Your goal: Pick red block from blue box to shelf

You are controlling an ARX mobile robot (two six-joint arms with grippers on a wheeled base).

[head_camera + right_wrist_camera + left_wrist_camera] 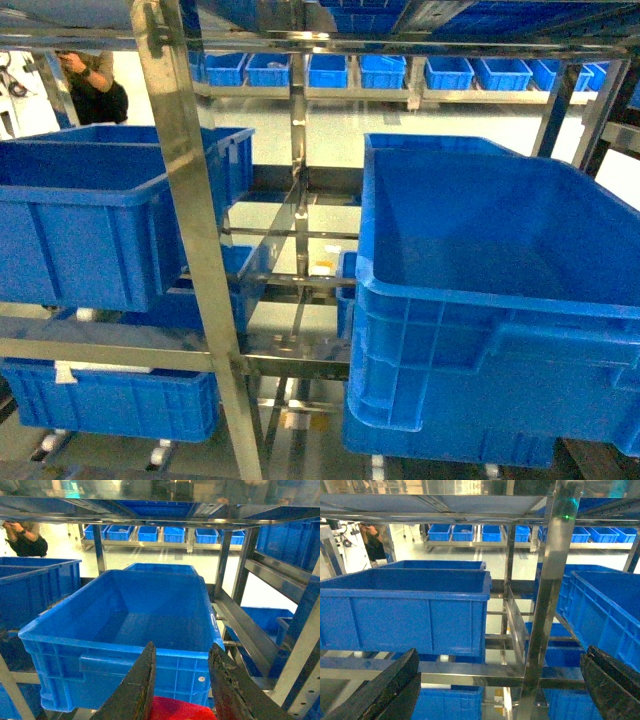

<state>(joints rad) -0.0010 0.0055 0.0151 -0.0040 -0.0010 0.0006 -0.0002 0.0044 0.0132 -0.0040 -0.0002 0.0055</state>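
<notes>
In the right wrist view the red block [177, 709] sits low between the two dark fingers of my right gripper [182, 647], which is shut on it. The gripper hangs in front of a steel tier of the shelf [248, 628], just before a dark blue crate [125, 610]. My left gripper [501, 655] stands wide open with nothing between its fingers, facing a shiny upright of the shelf [547, 580]. The shelf [185, 200] fills the head view, where neither gripper shows. Blue boxes are in view.
Dark blue ribbed crates stand on the rack: a large one at the right [480, 260], one at the left [80, 210], others below. A row of small blue bins [400, 72] lines a far rack. A person [95, 85] stands at the back left.
</notes>
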